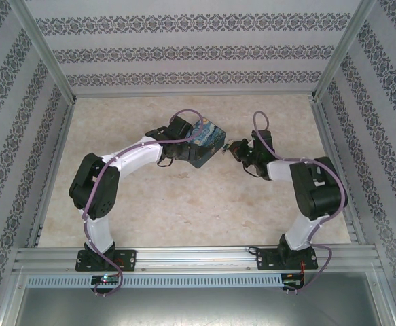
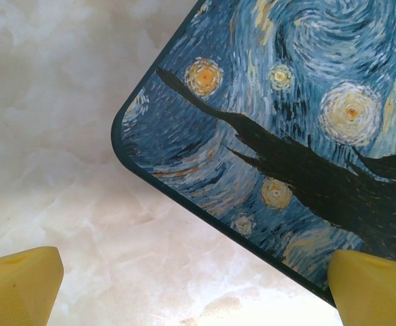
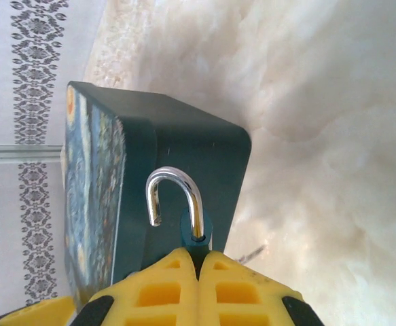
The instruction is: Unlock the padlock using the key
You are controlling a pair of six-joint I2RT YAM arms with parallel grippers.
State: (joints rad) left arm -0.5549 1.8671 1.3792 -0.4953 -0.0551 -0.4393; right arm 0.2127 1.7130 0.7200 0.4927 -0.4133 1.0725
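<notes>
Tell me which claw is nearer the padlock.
Right. The right claw is pinched shut on the padlock, holding its blue body beside the tin. The left claw is open above the tin's painted lid corner, apart from the padlock.

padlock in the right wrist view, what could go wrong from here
1. The right tool pinches the padlock by little of its blue body, so it might twist or slip out.
2. Its shackle stands open right in front of the tin; pushing forward could snag or shove the tin.
3. The left tool is open about the tin's corner, so the tin may slide if bumped.
</notes>
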